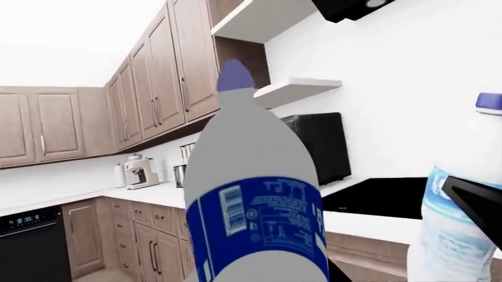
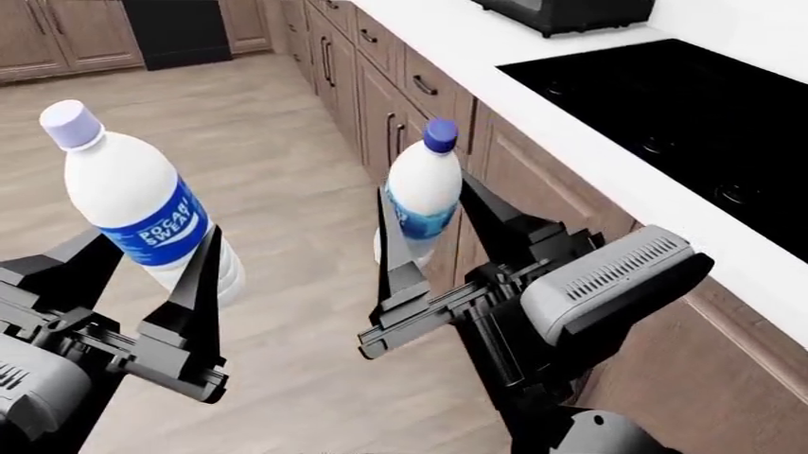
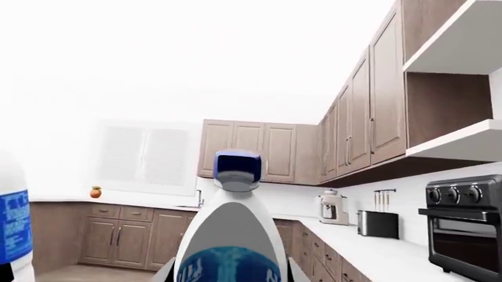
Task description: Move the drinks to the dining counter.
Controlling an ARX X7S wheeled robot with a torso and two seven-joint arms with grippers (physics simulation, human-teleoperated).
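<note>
Two bottles are airborne, one per arm, above the wooden floor [image 2: 253,142] beside the cabinet run. Your left gripper [image 2: 139,303] has its jaws closed around the lower body of the milky-white bottle [image 2: 132,203], lilac cap uppermost and the bottle tilted slightly; the left wrist view shows the same bottle [image 1: 255,194] filling the frame with its blue label. Your right gripper [image 2: 430,255] clamps the slimmer clear bottle [image 2: 421,194] low on its body, dark blue cap up, close to upright; the right wrist view confirms the cap [image 3: 237,167] centred between the fingers.

The step in hand appears to be the carry. No dining counter is visible in any view, so you must turn the base to find it. Keep both bottles upright and the jaws firm, since each grip sits low and the tall bodies could lever out on a sharp swing.

Edges: the white worktop [image 2: 569,123] with its black cooktop [image 2: 694,104] lies just beside the right arm, and the drawer fronts [image 2: 417,95] stand near the clear bottle. Open room lies over the floor toward the left arm's side. Judged from this, rotate away from the cabinets and hold the two bottles apart, as they sit near each other.
</note>
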